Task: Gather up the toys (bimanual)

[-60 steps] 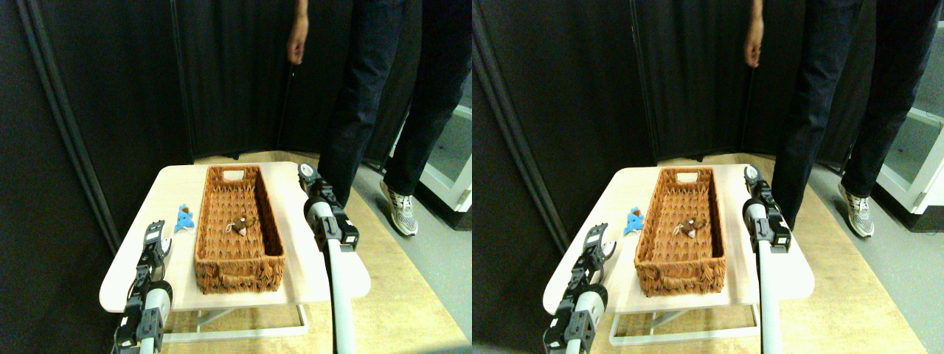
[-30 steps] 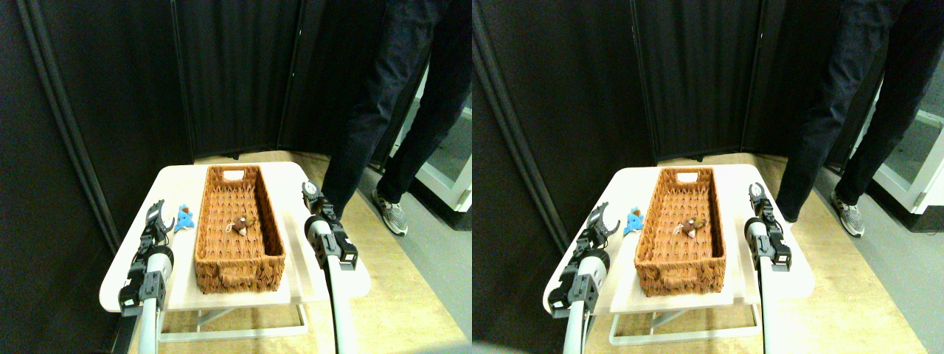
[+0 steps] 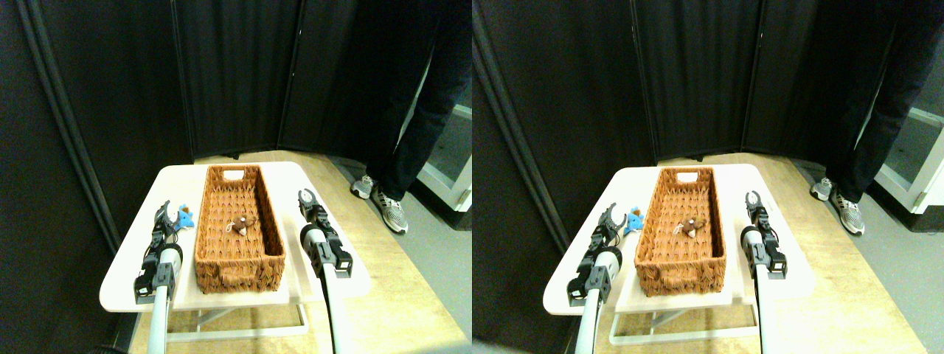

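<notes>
On the pale table (image 3: 133, 274), left of the wicker basket (image 3: 221, 276), lies the blue toy (image 3: 184, 217), just beside the basket's outer wall and not yet collected. A brown toy (image 3: 245, 222) with a white string already sits inside, about mid-length on the basket floor.

Left gripper (image 3: 163, 215): jaws spread apart, empty. Over the last second it has travelled forward along the table edge and now sits just short of the blue toy, tips nearly at it. Judgement: approach for a pick, close to done; closing on the toy comes next.

Right gripper (image 3: 307, 198): jaws parted, empty, over bare table right of the basket. It has drawn back toward the robot from the far corner.

Person's legs (image 3: 402, 133) have stepped away right, clear of the table; no hand in view now.
</notes>
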{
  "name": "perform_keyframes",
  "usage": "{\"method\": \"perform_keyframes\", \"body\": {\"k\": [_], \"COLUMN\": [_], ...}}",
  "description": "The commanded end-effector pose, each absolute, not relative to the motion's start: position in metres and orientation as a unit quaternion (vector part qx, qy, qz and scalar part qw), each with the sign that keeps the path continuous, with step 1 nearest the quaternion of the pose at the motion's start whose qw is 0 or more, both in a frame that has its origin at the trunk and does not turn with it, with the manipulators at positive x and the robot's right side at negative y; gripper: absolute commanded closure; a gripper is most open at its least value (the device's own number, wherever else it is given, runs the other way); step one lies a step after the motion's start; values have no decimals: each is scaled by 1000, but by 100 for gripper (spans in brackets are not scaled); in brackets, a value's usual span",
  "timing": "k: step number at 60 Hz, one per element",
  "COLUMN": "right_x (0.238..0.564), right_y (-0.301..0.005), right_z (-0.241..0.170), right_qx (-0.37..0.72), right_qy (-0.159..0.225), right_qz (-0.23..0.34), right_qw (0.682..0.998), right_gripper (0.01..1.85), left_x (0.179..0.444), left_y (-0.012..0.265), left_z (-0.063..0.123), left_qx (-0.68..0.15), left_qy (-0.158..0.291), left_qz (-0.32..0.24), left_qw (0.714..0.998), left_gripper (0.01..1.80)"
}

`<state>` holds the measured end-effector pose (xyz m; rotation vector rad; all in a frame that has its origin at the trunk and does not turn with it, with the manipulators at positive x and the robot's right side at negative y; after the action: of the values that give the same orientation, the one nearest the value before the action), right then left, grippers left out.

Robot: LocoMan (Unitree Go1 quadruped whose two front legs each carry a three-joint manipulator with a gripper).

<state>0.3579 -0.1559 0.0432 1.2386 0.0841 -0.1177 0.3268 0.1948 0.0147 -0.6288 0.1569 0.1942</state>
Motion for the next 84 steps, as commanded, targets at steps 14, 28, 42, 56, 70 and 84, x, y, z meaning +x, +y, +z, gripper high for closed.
{"method": "perform_keyframes", "body": {"k": [14, 28, 42, 56, 70, 84], "right_x": [367, 369, 371, 374, 376, 377], "right_y": [-154, -156, -157, -153, -150, -148], "right_z": [33, 28, 24, 21, 19, 18], "right_qx": [572, 575, 571, 555, 557, 551], "right_qy": [32, 34, 37, 40, 42, 45], "right_qz": [-57, -70, -74, -81, -86, -89], "right_qw": [817, 815, 817, 827, 825, 829], "right_gripper": [185, 185, 185, 185, 185, 185], "left_x": [339, 347, 341, 337, 339, 344], "left_y": [192, 201, 200, 195, 194, 198], "left_z": [20, 19, 26, 25, 22, 8], "left_qx": [-419, -446, -502, -550, -567, -582], "left_qy": [103, 147, 196, 206, 199, 176], "left_qz": [106, 113, 108, 103, 79, 57], "left_qw": [896, 875, 836, 803, 796, 792], "left_gripper": [160, 154, 154, 142, 144, 139]}}
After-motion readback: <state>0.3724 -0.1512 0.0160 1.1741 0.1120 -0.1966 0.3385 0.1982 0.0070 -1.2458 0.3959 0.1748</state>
